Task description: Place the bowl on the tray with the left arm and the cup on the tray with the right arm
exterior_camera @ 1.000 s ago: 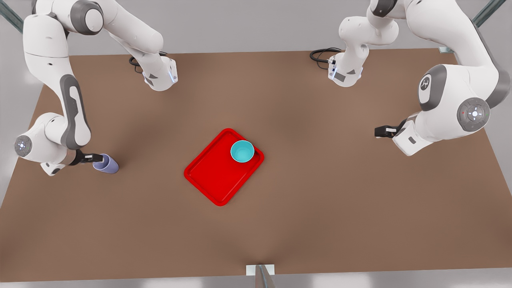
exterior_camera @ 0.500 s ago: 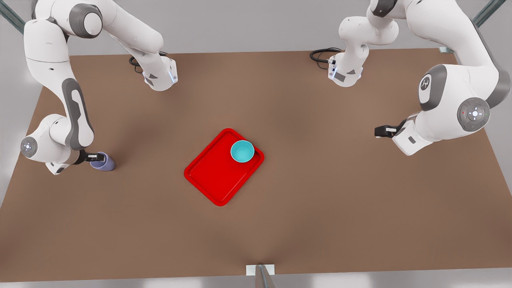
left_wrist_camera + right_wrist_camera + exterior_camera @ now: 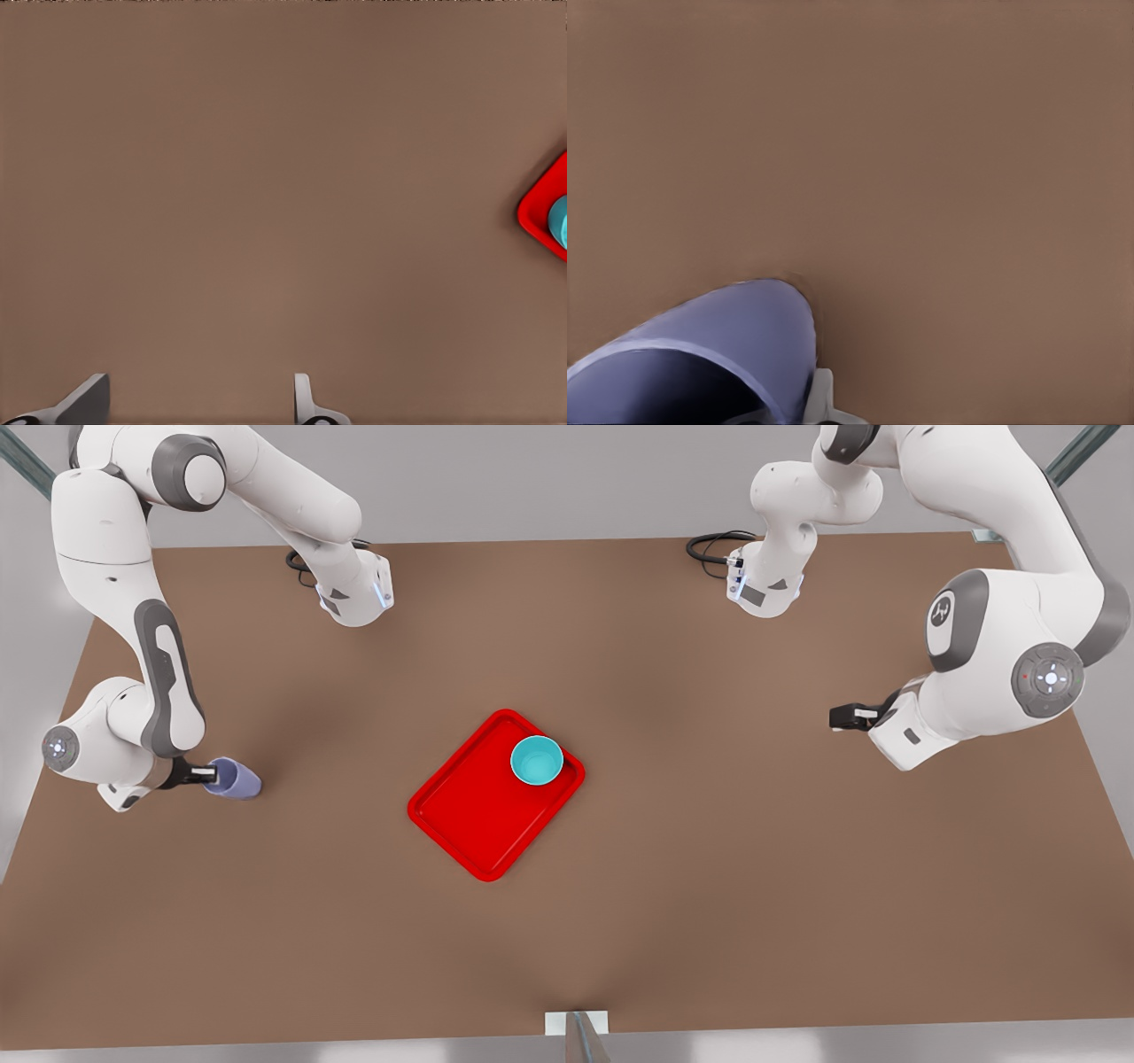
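Observation:
The turquoise bowl (image 3: pixel 536 761) sits inside the red tray (image 3: pixel 469 824), in the corner nearest the front view's right; the tray's edge (image 3: pixel 540 211) and the bowl (image 3: pixel 561 221) also show in the left wrist view. At the front view's left, my right gripper (image 3: pixel 206 776) is shut on the rim of the lavender cup (image 3: pixel 235 781). The cup (image 3: pixel 735 332) leans in the grip, one finger (image 3: pixel 820 398) against its outer wall, low over the table. At the front view's right, my left gripper (image 3: pixel 842 716) waits open (image 3: pixel 195 398) over bare table.
The brown table (image 3: pixel 709 886) stretches wide around the tray. Both arm bases (image 3: pixel 354 598) (image 3: pixel 766 589) stand at the far edge with black cables. A small metal bracket (image 3: pixel 576 1023) sits at the near edge.
My right gripper shifted slightly to the front view's right and then partly back, and the cup slightly to the left and then back, ending a little farther from the near edge. The left arm, tray and bowl stayed still.

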Action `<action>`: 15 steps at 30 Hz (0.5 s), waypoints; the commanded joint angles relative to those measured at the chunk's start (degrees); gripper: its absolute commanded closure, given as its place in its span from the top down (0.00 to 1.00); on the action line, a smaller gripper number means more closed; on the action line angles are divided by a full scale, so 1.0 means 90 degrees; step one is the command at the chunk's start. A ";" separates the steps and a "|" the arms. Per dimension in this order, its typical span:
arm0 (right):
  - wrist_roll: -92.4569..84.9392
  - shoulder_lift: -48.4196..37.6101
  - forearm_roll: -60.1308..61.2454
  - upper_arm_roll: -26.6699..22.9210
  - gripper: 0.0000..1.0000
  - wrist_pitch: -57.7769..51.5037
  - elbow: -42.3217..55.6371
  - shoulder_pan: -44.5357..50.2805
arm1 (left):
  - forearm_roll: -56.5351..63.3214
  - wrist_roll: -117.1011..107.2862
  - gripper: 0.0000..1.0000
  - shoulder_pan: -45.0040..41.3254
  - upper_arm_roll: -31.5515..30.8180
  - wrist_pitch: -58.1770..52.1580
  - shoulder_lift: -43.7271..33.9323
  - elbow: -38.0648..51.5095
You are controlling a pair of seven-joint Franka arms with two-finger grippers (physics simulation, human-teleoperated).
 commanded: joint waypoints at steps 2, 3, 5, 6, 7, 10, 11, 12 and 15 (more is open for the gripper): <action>0.0029 -0.0020 -0.0031 0.0000 0.21 -0.0007 0.0000 0.0012 | 0.0001 0.0000 1.00 0.0000 0.0000 0.0000 0.0007 -0.0001; 0.0048 -0.0059 -0.0031 0.0009 0.21 -0.0055 0.0009 0.0032 | 0.0001 -0.0010 1.00 0.0000 0.0000 0.0000 0.0007 -0.0001; 0.0126 -0.0264 -0.0011 0.0058 0.21 -0.0163 0.0019 0.0120 | 0.0001 -0.0010 1.00 0.0000 0.0000 0.0000 0.0007 -0.0010; 0.0146 -0.0313 0.0018 0.0087 0.21 -0.0182 0.0019 0.0120 | 0.0001 -0.0010 1.00 0.0000 0.0000 0.0000 0.0007 -0.0010; 0.0146 -0.0450 0.0018 0.0263 0.21 -0.0202 0.0048 0.0120 | 0.0001 -0.0010 1.00 0.0000 0.0000 0.0000 0.0017 -0.0001; 0.0457 -0.0460 0.0018 0.0693 0.21 -0.0504 0.0458 0.0129 | 0.0011 -0.0010 1.00 0.0000 0.0010 0.0000 0.0007 -0.0001; 0.0868 -0.0440 0.0018 0.0947 0.21 -0.0739 0.0605 0.0129 | 0.0021 -0.0010 1.00 0.0000 0.0010 0.0010 0.0007 -0.0001; 0.1259 -0.0450 0.0018 0.1171 0.21 -0.0807 0.0615 0.0129 | 0.0021 -0.0010 1.00 0.0000 0.0010 0.0010 0.0007 -0.0001; 0.2069 -0.0450 0.0018 0.1659 0.21 -0.1032 0.0703 0.0129 | 0.0021 -0.0059 1.00 0.0000 0.0020 0.0010 0.0007 -0.0001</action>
